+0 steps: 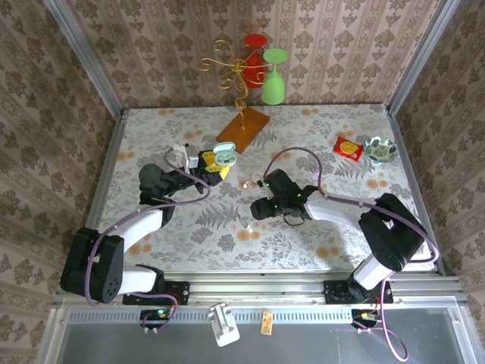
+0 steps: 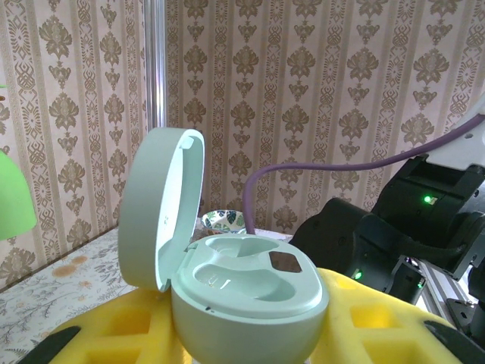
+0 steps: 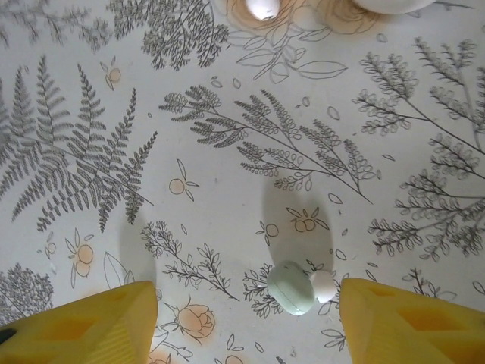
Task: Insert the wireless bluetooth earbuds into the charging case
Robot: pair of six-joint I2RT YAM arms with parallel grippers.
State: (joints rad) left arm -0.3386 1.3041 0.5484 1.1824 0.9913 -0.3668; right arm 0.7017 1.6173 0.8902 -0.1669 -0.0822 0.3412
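Observation:
My left gripper is shut on the charging case, a pale green pebble held upright between yellow fingers. In the left wrist view the case has its lid swung open, and both wells are empty. One earbud, pale green with a white tip, lies on the floral tablecloth between the yellow fingers of my right gripper, close to the right finger and not gripped. That gripper stands open just above the earbud. Another earbud lies farther off.
A gold stand with a red and a green glass rises at the back on an orange plate. A red packet and a patterned bowl sit at the back right. Wallpapered walls close in three sides.

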